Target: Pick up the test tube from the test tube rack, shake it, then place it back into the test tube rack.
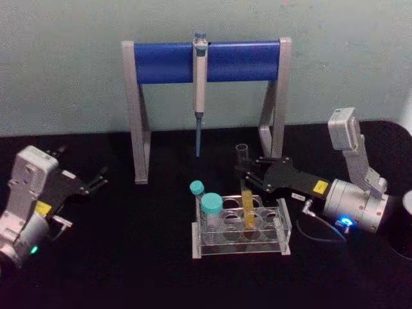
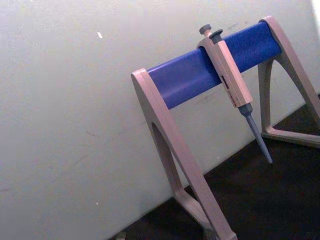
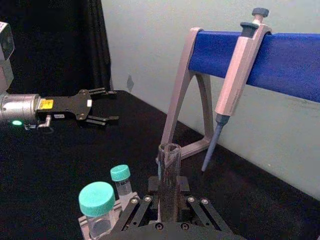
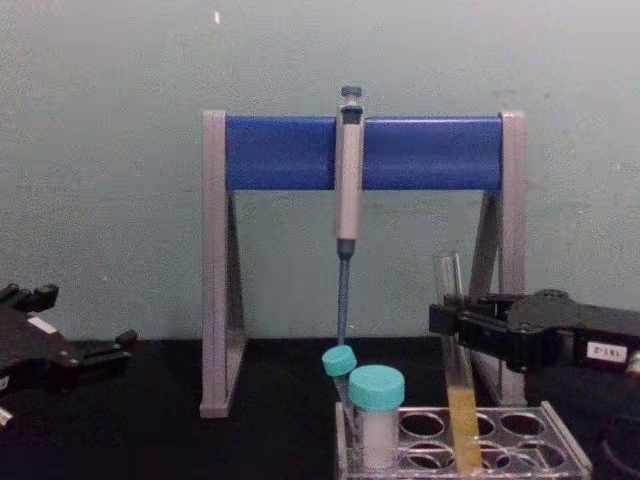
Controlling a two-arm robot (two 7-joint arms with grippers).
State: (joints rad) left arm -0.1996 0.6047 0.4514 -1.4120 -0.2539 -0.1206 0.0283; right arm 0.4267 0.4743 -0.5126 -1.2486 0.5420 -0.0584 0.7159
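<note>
The clear test tube rack (image 1: 239,252) sits nearest the robot, a little toward 4 o'clock of the head view's centre. At its 9 o'clock end stands a short white vial (image 1: 211,211) with a wide teal cap. Just behind that, toward 11 o'clock, is a thin tube (image 1: 196,189) with a smaller teal cap. The test tube (image 1: 246,205) stands in a hole near the rack's middle, uncapped and leaning slightly, with its round bottom down in the rack. Yellow-orange liquid (image 1: 248,217) fills its lower part, and the glass above is clear.

The table (image 1: 129,277) is black. At 12 o'clock behind the rack rises the grey-legged pipette stand (image 1: 167,62) with its blue crossbar, and a pipette (image 1: 200,77) hangs from it tip down. A pale wall (image 1: 64,64) stands behind the stand.

The right gripper (image 1: 244,174) reaches in roughly level from 3 o'clock, its fingers clamped on the test tube's clear upper part, above the liquid. The left gripper (image 1: 100,179) sits at 9 o'clock, well apart from the rack, pointing toward 3 o'clock with its fingers spread.
</note>
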